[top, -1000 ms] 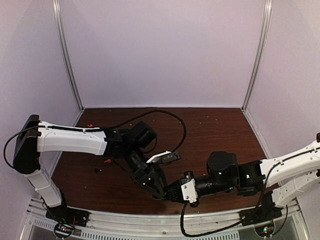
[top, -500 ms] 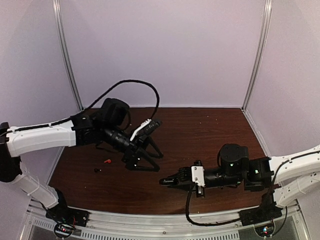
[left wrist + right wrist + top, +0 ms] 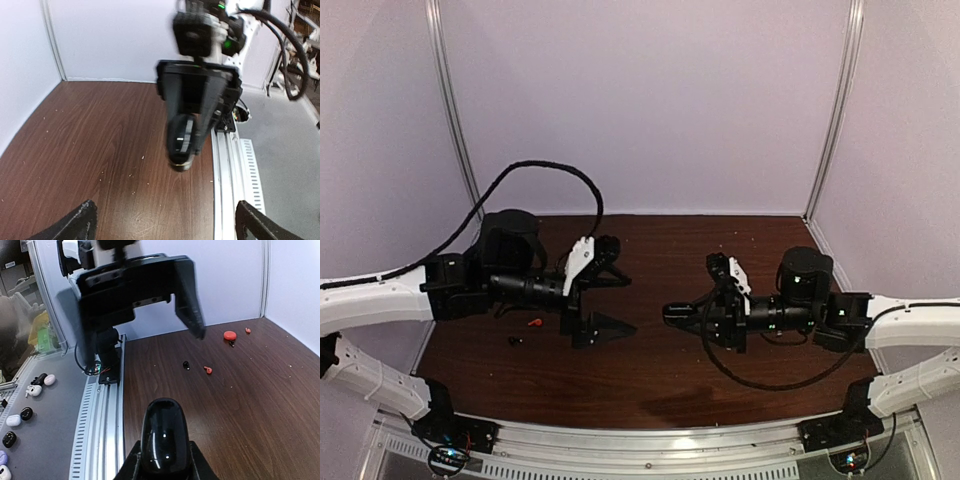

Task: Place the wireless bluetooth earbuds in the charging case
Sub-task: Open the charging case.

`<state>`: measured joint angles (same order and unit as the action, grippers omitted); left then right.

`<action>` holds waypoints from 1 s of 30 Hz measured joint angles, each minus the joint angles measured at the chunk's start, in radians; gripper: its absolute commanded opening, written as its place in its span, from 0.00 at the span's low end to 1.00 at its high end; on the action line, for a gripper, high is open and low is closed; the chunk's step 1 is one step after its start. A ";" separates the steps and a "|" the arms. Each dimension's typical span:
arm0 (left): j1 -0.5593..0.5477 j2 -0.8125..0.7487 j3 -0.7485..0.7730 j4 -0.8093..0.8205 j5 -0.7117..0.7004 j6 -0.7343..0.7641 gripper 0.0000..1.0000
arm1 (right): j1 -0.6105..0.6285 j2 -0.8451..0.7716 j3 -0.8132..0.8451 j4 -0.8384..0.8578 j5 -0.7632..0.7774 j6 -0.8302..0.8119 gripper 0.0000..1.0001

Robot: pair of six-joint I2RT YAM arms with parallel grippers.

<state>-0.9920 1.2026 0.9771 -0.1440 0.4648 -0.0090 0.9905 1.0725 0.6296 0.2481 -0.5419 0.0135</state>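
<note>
My right gripper (image 3: 672,313) is shut on the charging case (image 3: 164,440), a glossy black rounded puck that sticks out between its fingers (image 3: 200,469) above the table. In the left wrist view the case (image 3: 180,141) appears edge-on. My left gripper (image 3: 616,300) hangs wide open and holds nothing, facing the case across a gap; its fingertips (image 3: 82,223) show at the bottom corners. The wireless bluetooth earbuds lie on the wood left of it: a red one (image 3: 534,322) and a black one (image 3: 513,341). The right wrist view also shows the black earbud (image 3: 186,364) and the red earbud (image 3: 208,370).
A round red piece (image 3: 230,335) with small red (image 3: 247,330) and black (image 3: 231,343) bits lies at the table's far left side. The aluminium rail (image 3: 226,165) runs along the near edge. White walls close in the brown table (image 3: 740,260).
The left gripper has opened wide and lifted, moving farther from the near edge and slightly left. The right arm has lifted and moved right and farther from the near edge, still holding the case.
</note>
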 measured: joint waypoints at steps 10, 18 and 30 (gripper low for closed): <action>-0.277 -0.057 -0.148 0.228 -0.493 0.377 0.98 | -0.062 0.108 0.002 0.137 -0.145 0.360 0.18; -0.306 0.009 -0.148 0.320 -0.573 0.547 0.91 | -0.066 0.148 0.009 0.234 -0.204 0.548 0.19; -0.306 0.082 -0.128 0.334 -0.580 0.637 0.71 | -0.066 0.202 0.026 0.306 -0.242 0.646 0.20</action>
<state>-1.2980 1.2842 0.8494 0.1902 -0.1154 0.6277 0.9249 1.2743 0.6559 0.5545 -0.7837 0.6594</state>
